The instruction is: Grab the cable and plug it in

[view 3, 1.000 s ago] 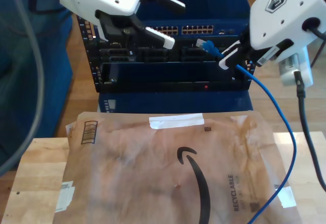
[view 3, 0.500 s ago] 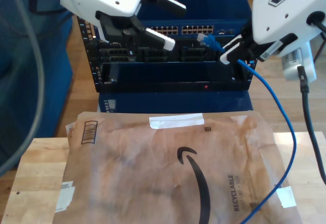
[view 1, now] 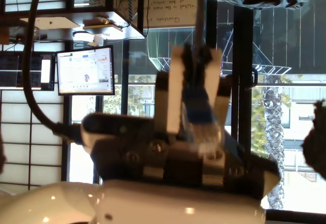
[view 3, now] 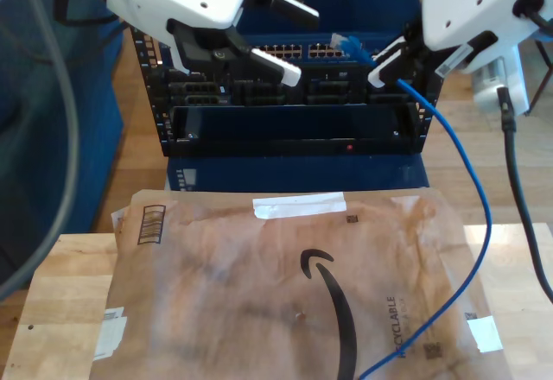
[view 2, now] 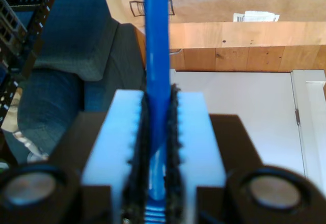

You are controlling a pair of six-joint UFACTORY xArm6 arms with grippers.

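Observation:
The bright-blue cable runs from the envelope's near edge up to my second gripper at the exterior view's upper right. That gripper is shut on the cable just behind its plug. The plug hangs in front of the switch's port row. In the second wrist view, the cable is pinched between the white pads. My first gripper stands open and holds nothing at the exterior view's upper left, before the rack. The first wrist view faces the blurred plug between white fingers.
A dark blue equipment rack with a lit red light stands behind the wooden table. A large brown paper mailer covers most of the table. Thick grey and black robot cables hang at both sides of the exterior view.
My second gripper has risen and moved toward the rack, lifting the plug to the height of the port row. The cable's slack has shifted on the mailer. My first gripper has barely moved.

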